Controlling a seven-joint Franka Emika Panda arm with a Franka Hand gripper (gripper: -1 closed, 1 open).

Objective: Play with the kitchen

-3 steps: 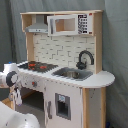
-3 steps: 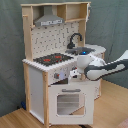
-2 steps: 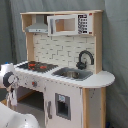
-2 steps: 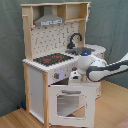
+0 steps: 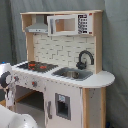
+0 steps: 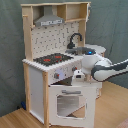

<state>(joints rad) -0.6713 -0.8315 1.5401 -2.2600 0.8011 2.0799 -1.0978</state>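
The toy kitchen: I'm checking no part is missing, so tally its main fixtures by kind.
Stovetop: 1
Faucet: 1
Sink: 1
Hood: 1
Microwave: 1
Oven door: 1
Total: 6

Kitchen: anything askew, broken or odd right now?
One thing: the oven door on the kitchen hangs tilted partly open in the second exterior view, with the pincer at its top edge. Stovetop, faucet and sink look normal; no spills.

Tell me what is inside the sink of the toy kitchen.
In the first exterior view the sink looks empty, a grey basin below the black faucet. In the second exterior view the arm covers it.
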